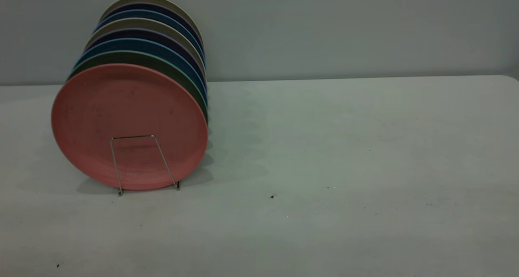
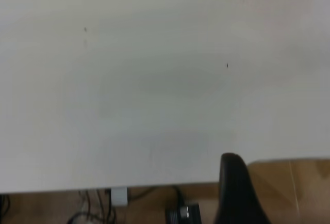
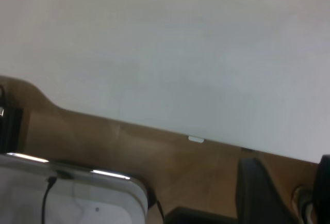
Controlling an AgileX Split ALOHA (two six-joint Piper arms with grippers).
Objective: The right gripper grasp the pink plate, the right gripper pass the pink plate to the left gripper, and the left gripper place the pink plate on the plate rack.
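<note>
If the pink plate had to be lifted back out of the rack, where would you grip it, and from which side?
Probably the top rim of the pink plate, from above. It stands on edge at the front of the plate rack, whose wire loop crosses its lower face, with a green plate close behind, so only the upper edge looks free for a jaw on each face.

1. In the exterior view neither arm shows.
2. In the left wrist view the left gripper point(image 2: 238, 190) shows only as one black finger point(image 2: 234, 182): matte, rounded at the tip, widening toward its base. No second finger shows, and no cable, screw or marking can be made out.
3. In the right wrist view the right gripper point(image 3: 281, 193) shows as a dark, blunt finger point(image 3: 257, 189), with the edge of another black part beside it. Its surface detail is blurred.
</note>
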